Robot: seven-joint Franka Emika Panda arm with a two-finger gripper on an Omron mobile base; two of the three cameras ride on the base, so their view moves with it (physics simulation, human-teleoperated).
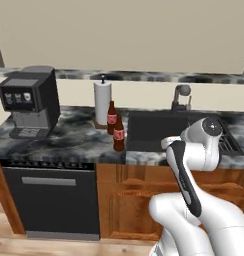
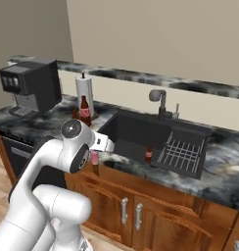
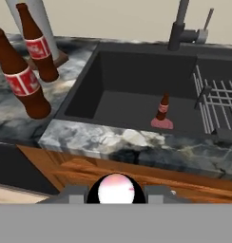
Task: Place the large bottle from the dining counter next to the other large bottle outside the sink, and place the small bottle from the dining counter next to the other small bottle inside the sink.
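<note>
fingers [image 3: 116,201]: pinching the small bottle [image 3: 116,188] | two large bottles [image 3: 23,78] [image 3: 38,43]: upright on surface left of the sink [image 3: 132,95] | other small bottle [image 3: 162,113]: inside sink

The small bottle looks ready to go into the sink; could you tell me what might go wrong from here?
1. The small bottle in the shut gripper sits in front of the sink's stone front rim and could clip it on the way in.
2. The other small bottle stands mid-basin; a close placement may knock it over.
3. The dish rack fills the basin's right part, limiting room there.
</note>
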